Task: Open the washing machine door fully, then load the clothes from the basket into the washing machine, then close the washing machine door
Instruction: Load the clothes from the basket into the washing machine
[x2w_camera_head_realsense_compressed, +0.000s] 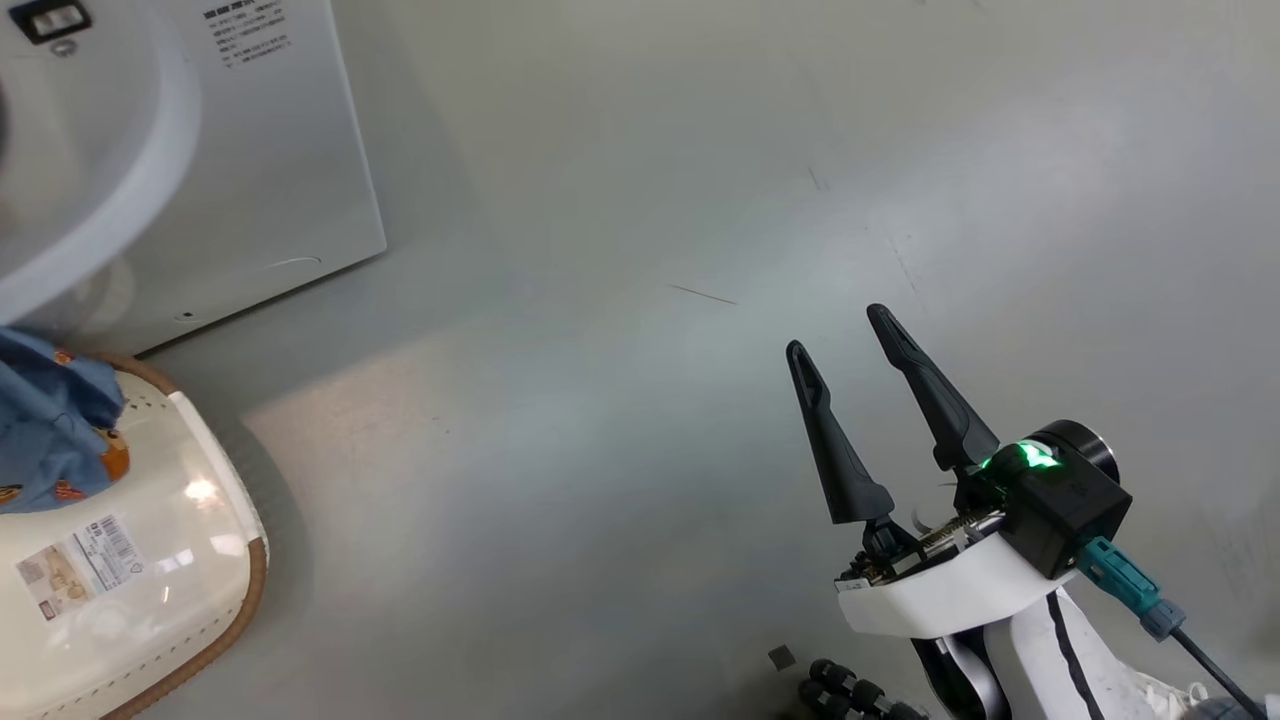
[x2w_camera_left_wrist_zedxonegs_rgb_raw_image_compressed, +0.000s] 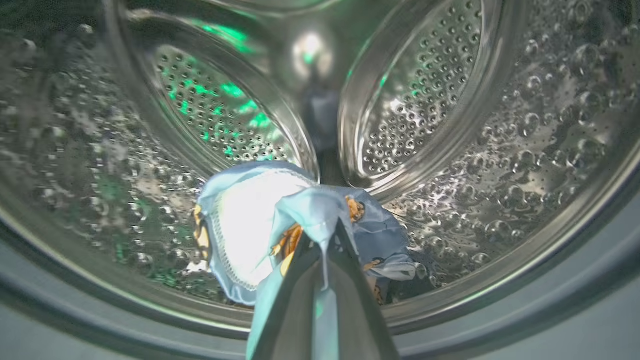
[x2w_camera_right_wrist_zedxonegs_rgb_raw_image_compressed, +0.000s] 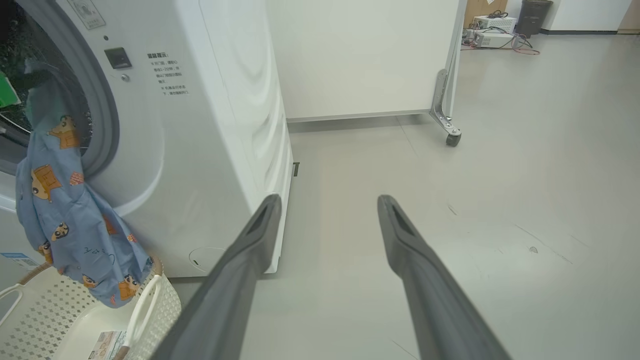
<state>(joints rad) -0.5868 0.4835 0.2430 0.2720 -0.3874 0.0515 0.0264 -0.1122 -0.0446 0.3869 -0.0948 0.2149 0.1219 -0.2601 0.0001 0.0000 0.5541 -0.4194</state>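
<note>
At the far left of the head view, the washing machine (x2w_camera_head_realsense_compressed: 270, 150) is cut off by the frame edge. What is seen of it is its white front corner and part of the curved recess round the opening. Below it the basket (x2w_camera_head_realsense_compressed: 215, 470) stands on the floor (x2w_camera_head_realsense_compressed: 650, 200) just beside the machine. It is also cropped at the left, and a label lies on its inner floor. A blue printed garment (x2w_camera_head_realsense_compressed: 50, 430) drapes over the basket's far side, and its upper end runs out of the picture.

The right wrist view shows more of that garment. It hangs from the machine's mouth, over the grey gasket (x2w_camera_right_wrist_zedxonegs_rgb_raw_image_compressed: 107, 125), and down into the basket. Its top goes into the dark opening at the picture's edge, where whatever holds it is hard to make out.

Inside the perforated steel drum (x2w_camera_left_wrist_zedxonegs_rgb_raw_image_compressed: 525, 150), the left gripper (x2w_camera_left_wrist_zedxonegs_rgb_raw_image_compressed: 325, 240) has its fingers pressed together on a fold of blue fabric (x2w_camera_left_wrist_zedxonegs_rgb_raw_image_compressed: 250, 225) with a white lining. The fingers are blurred by closeness. This fold appears to belong to the garment trailing into the basket.

Further right, the right gripper (x2w_camera_head_realsense_compressed: 838, 335) hovers over the bare floor, well apart from the machine and the basket. Its fingers (x2w_camera_right_wrist_zedxonegs_rgb_raw_image_compressed: 250, 250) are spread wide and hold nothing.
</note>
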